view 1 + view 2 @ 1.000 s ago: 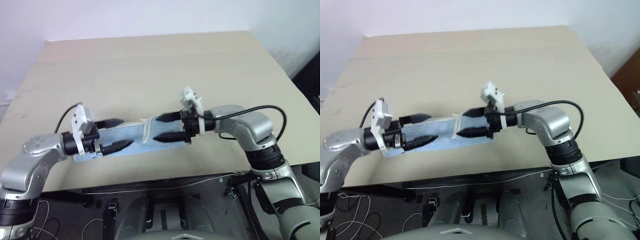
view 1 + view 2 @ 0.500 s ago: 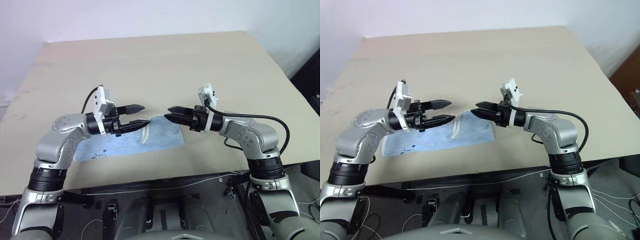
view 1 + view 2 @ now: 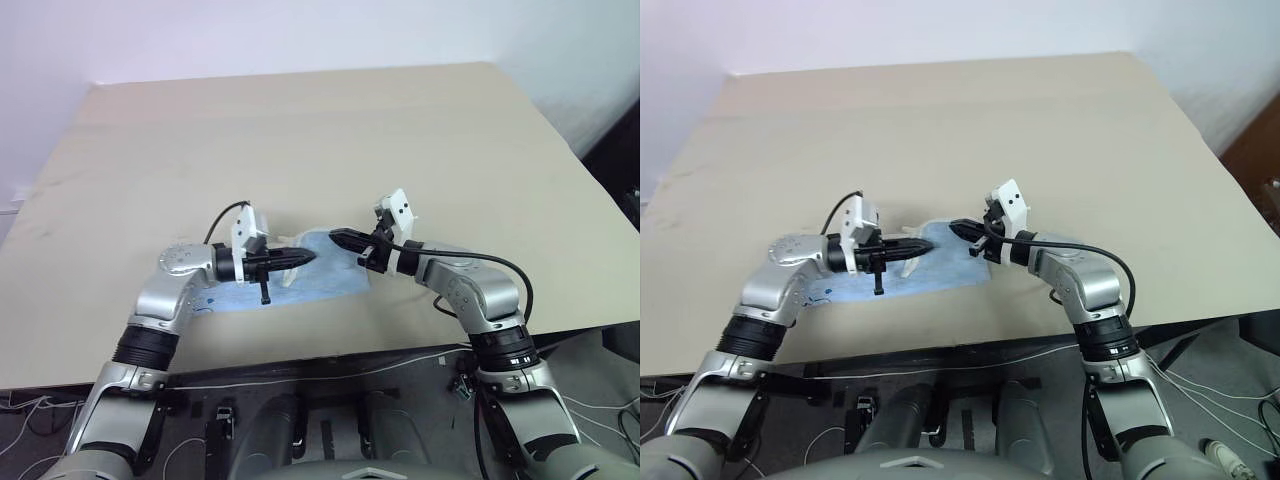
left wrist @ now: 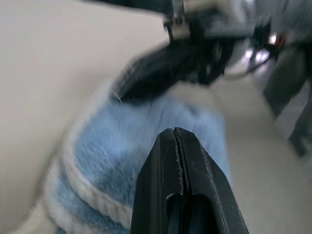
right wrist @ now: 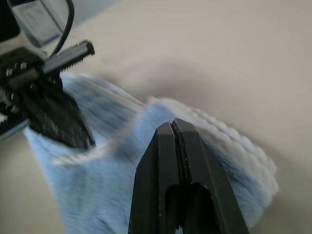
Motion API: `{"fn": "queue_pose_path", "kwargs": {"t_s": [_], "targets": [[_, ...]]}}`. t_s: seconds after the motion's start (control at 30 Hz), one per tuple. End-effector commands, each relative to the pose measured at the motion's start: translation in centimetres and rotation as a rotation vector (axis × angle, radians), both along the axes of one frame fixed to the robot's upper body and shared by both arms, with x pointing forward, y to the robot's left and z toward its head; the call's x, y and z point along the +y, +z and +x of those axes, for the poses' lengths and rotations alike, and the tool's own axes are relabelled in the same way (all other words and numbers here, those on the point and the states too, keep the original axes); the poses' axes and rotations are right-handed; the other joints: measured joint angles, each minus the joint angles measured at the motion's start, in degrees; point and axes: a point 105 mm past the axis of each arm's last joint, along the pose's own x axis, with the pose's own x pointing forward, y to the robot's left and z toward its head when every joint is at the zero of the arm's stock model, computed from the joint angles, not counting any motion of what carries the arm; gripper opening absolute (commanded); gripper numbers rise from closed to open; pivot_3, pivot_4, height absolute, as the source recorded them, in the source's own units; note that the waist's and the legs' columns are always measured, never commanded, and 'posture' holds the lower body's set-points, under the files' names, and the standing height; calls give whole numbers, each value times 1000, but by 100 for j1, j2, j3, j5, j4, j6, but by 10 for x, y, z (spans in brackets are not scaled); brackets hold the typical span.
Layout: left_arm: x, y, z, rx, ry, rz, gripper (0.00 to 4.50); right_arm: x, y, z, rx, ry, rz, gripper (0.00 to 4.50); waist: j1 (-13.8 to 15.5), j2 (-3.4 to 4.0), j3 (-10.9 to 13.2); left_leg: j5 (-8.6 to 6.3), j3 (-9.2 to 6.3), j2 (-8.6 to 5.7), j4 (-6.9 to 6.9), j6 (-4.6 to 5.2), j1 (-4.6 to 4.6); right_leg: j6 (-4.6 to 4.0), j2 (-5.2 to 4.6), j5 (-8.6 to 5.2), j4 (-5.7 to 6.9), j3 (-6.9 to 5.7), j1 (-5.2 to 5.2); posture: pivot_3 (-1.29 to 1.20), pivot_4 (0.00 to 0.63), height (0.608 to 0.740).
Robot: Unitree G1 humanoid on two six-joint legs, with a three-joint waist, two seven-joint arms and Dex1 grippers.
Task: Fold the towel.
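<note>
Folded towel (image 3: 320,270) lying near the tabletop's (image 3: 300,130) front edge, toward the middle. Left gripper (image 3: 303,257) and right gripper (image 3: 340,238), wide a second ago, now snapped shut over it, tip to tip, apparently empty. Probably pressing the fold flat, task nearly finished.

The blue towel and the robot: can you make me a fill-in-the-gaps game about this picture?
1. The towel is light ____ in colour.
2. The towel lies on a ____.
3. The fingers of the left end effector are ____.
4. The right end effector points toward the ____ end effector.

Missing words: blue; table; shut; left
</note>
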Motion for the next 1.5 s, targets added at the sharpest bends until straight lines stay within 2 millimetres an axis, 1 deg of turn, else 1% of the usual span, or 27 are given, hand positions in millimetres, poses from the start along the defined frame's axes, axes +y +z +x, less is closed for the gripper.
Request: {"fn": "queue_pose_path", "kwargs": {"t_s": [0.03, 0.1, 0.23, 0.3, 0.4, 0.43, 0.5, 0.57, 0.7, 0.77, 0.93, 1.03, 1.07, 1.13, 1.17, 1.2, 1.23, 1.3, 1.33, 1.37, 1.47, 1.5], "targets": [[-6, -6, -1, -48, -14, 45, 14, 6, 9, 3, -49, -3, 6, 0, 3, 0, 0, 1, 0, 0, 0, -2, 0, 0, 0, 0, 6, 0, -2, 0, 150, 740], [-9, -14, -6, -28, -28, 63, 14, 9, 3, 0, -59, 15, -28, 0, 6, 0, 0, 2, 0, 0, 0, -3, 1, 0, 0, 0, 12, 0, -4, 0, 150, 740], [-11, -25, -21, 8, -60, 98, 14, 17, 1, -3, -62, 33, -21, 0, -4, 0, 0, 2, 0, 0, 4, -3, 5, 0, -1, 0, 20, 3, -2, 0, 150, 740], [-10, -26, -26, 12, -70, 116, 14, 22, -8, -6, -75, 52, -77, 0, -4, 0, 0, 2, 0, 1, 4, -4, 9, -1, -1, -1, 25, 3, -1, 0, 150, 740], [-8, -24, -24, 0, -29, 129, 14, 25, -20, -4, -81, 34, -133, 0, -6, 0, -1, 2, 0, 1, 2, -5, 21, -1, -1, -1, 27, 4, 8, 0, 150, 740], [-8, -24, -24, -1, -19, 130, 14, 25, -21, -2, -82, 23, -134, 0, -5, 0, -1, 2, 0, 1, 3, -6, 23, -1, 0, -1, 28, 4, 9, 0, 150, 740], [-4, -23, -15, -22, 42, 138, 14, 24, -23, 2, -100, 5, -149, 0, -1, 0, -1, 2, 0, 0, 5, -7, 29, -1, 0, -1, 30, 4, 15, 0, 150, 740], [1, -17, -7, -40, 101, 114, 14, 23, -25, 8, -99, -20, -138, 0, 2, 0, -1, 0, 0, 0, 4, -13, 39, -1, 0, -1, 30, 4, 23, 0, 150, 740], [7, -10, -4, -34, 141, 89, 14, 22, -23, 14, -99, -48, -92, 0, -15, 0, -1, -2, 0, 0, -2, -17, 75, -1, 2, -2, 29, 5, 55, 0, 150, 740], [11, -9, -1, -12, 179, 63, 14, 26, -27, 13, -98, -34, -103, 0, -14, 0, -1, -3, 0, 1, -2, -18, 82, -1, 3, -2, 30, 4, 61, 0, 150, 740], [9, -14, -15, 90, 129, 45, 14, 35, -41, 6, -65, 24, -123, 0, -26, 0, -1, -3, 0, 1, -2, -18, 85, 0, 4, -2, 29, 4, 64, 0, 150, 740], [5, -16, -18, 128, 117, 31, 14, 40, -49, 3, -59, 53, -162, 0, -24, 0, -1, -3, -1, 1, -2, -18, 88, -1, 4, -2, 30, 4, 68, 0, 150, 740], [5, -17, -18, 130, 115, 33, 368, 41, -50, 3, -62, 57, -168, 0, -25, 0, -1, -3, -1, 1, -2, -18, 92, -1, 4, -2, 30, 4, 70, 0, 150, 740], [5, -17, -15, 115, 133, 35, 787, 42, -48, 5, -72, 63, -167, 0, -29, 0, -1, -4, -1, 1, -4, -20, 107, -1, 4, -2, 29, 4, 82, 0, 150, 740], [6, -13, -13, 105, 143, 22, 1188, 42, -45, 6, -76, 63, -152, 0, -31, 0, -1, -5, -1, 1, -6, -20, 115, -2, 4, -3, 29, 4, 89, 0, 150, 740], [7, -8, -8, 90, 166, -1, 1501, 43, -34, 8, -39, 58, -73, 0, -31, 0, -1, -5, -1, 1, -7, -20, 119, -7, 4, -6, 29, 6, 92, 0, 150, 740], [9, -3, -5, 76, 184, -22, 1923, 43, -21, 10, -4, 61, 21, 0, -30, -1, 0, -5, -1, 2, -7, -20, 121, -11, 4, -8, 29, 7, 92, 0, 150, 740], [15, 9, 5, 28, 238, -49, 2526, 36, 19, 9, 26, 110, 223, 369, -20, -1, 2, -5, -3, 3, -7, -20, 120, -10, 4, -8, 31, 7, 91, 0, 150, 740], [17, 14, 7, 20, 246, -62, 2869, 31, 36, 7, 13, 146, 280, 583, -18, -1, 2, -4, -4, 3, -7, -20, 117, -5, 4, -5, 33, 6, 88, 0, 150, 740], [18, 18, 7, 21, 250, -83, 3187, 27, 49, 4, 0, 175, 310, 859, -11, 0, 2, -4, -4, 3, -7, -20, 115, -2, 4, -3, 34, 7, 86, 0, 150, 740], [19, 42, 4, 44, 257, -198, 4273, 17, 70, -6, -35, 248, 301, 1935, -8, 0, 2, -5, -4, 3, -8, -20, 110, -1, 3, -3, 24, 5, 86, 0, 150, 740], [21, 51, 2, 47, 258, -234, 4500, 14, 74, -9, -50, 271, 281, 2251, -2, -2, 1, -5, -4, 3, -10, -19, 107, -1, 2, -3, 20, 4, 86, 0, 150, 740]]}}
